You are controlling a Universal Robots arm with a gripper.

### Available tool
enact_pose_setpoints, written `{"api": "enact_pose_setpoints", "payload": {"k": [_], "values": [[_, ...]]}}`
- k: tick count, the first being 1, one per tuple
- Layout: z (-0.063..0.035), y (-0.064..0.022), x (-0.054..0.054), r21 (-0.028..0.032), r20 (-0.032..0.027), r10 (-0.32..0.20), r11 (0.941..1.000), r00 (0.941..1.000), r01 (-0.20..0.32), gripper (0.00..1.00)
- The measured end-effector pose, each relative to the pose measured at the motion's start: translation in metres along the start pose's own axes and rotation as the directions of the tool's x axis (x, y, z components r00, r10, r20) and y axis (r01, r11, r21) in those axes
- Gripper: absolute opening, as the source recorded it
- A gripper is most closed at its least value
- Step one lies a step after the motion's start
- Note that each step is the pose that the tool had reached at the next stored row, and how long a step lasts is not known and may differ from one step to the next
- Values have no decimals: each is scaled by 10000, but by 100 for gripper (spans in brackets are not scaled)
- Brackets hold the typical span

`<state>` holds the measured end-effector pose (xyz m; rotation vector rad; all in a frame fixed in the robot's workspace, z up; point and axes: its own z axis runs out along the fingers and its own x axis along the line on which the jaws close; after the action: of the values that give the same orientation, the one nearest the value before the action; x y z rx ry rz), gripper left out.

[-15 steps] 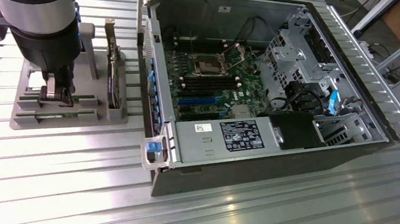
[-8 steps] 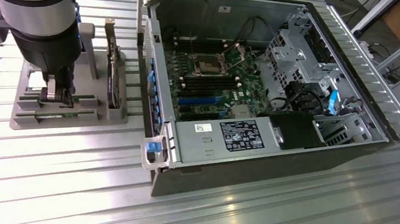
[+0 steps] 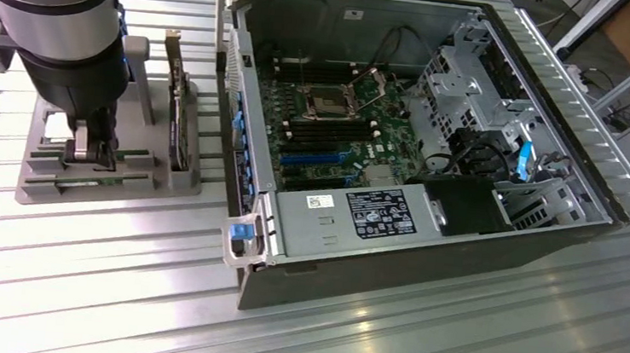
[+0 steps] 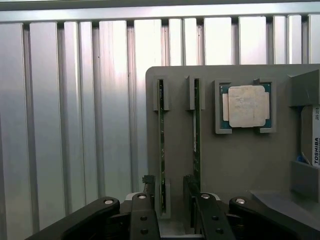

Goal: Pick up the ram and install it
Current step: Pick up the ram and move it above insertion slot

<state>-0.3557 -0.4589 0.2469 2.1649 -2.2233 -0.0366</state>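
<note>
The robot arm reaches down on the exterior view's left. Its gripper [image 3: 94,147] is low over a grey holder [image 3: 34,190] that sits on the ribbed metal tabletop [image 3: 110,295]. The gripper's two black fingers [image 4: 146,210] are wide apart and hold nothing.

In the wrist view, the ram [image 4: 161,140] stands on its thin edge in a slot of the holder. One end of it sits in the gap between the fingers. It is hard to tell if a finger touches it. A second ram stick [image 4: 196,135] stands in the next slot, just beside the first one. A square silver chip [image 4: 246,106] lies flat in its own nest near the sticks. A big card [image 3: 181,113] stands up in the holder too.

The open computer case [image 3: 306,9] is just beside the holder, on the exterior view's right. A green board [image 3: 343,119] lies inside it.
</note>
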Motion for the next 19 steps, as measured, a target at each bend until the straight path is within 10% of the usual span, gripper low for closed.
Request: {"api": "enact_pose_setpoints", "payload": {"k": [19], "values": [[103,52,41,4,-14,-334,9994,9994,334,36]]}}
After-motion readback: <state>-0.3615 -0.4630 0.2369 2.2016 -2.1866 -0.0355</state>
